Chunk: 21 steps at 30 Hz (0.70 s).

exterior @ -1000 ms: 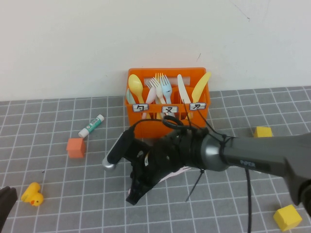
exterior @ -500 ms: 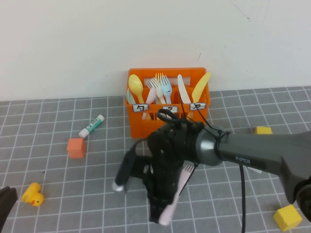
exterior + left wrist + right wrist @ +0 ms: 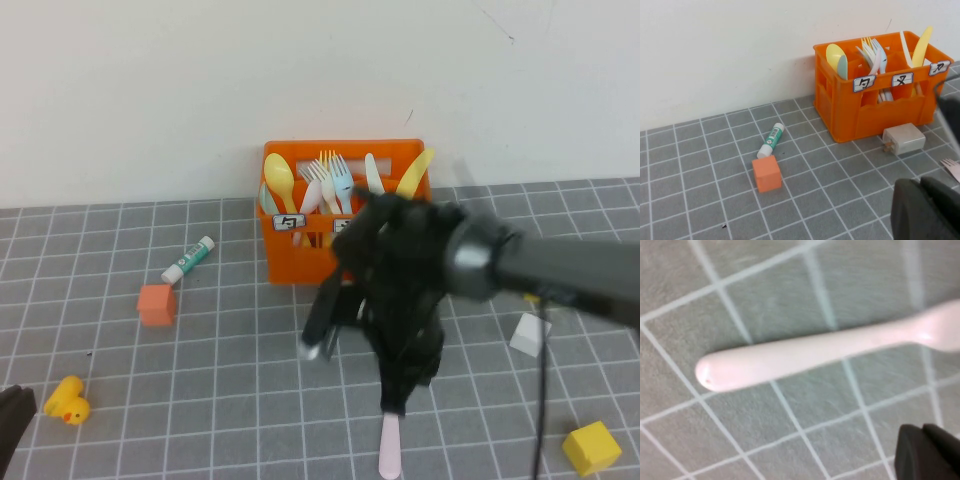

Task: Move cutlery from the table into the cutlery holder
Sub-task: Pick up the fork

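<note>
The pale pink fork [image 3: 390, 452] lies on the table [image 3: 200, 400] well in front of the orange cutlery holder [image 3: 300, 262], its long axis running roughly toward the crate, handle end farthest out. The right gripper [image 3: 400, 395] hangs just over the fork's crate-side end; its jaws are shut and do not grip it. The right wrist view shows the handle [image 3: 805, 352] lying flat on the grid. The left gripper [image 3: 925, 210] sits farther off; its jaws are shut on nothing.
</note>
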Available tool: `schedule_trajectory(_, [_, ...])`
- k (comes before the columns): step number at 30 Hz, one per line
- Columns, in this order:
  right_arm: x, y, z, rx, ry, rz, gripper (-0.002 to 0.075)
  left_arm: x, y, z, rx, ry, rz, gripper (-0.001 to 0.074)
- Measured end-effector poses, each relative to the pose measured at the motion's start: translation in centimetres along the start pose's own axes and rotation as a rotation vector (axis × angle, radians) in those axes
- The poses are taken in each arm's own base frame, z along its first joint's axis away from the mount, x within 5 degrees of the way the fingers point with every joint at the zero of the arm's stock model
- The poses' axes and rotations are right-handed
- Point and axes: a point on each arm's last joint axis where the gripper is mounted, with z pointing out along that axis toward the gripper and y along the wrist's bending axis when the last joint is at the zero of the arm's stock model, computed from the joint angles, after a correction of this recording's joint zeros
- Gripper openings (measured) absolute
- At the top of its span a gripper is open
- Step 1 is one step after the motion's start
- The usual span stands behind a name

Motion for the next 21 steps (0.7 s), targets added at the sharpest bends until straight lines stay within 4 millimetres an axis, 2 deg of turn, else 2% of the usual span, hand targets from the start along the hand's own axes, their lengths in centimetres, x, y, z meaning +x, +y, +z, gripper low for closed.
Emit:
schedule_trajectory(5, [2.1,-1.9,-3.3,-0.083,-0.196,0.173,-0.0001,0.3,0.0,0.0,-0.005,0.027,-0.015,0.0000])
schedule_trajectory(8, [3.5,-1.8,-4.2,-0.128,-0.303,0.263,-0.0001,0.4,0.1,0.0,-0.009,0.039,-0.034,0.0000])
schedule_trajectory(12, [5.3,0.0,-2.4,-0.173,-0.337,0.324,-0.0001,0.4,0.1,0.0,-0.007,0.040,-0.044,0.0000])
schedule_trajectory(17, [6.0,2.2,0.0,-0.251,-0.447,0.452,-0.0001,0.4,0.1,0.0,-0.007,0.040,-0.055,0.0000])
schedule_trajectory(21, [6.3,3.0,1.1,-0.284,-0.436,0.411,-0.0001,0.4,0.0,0.0,-0.006,0.040,-0.058,0.0000])
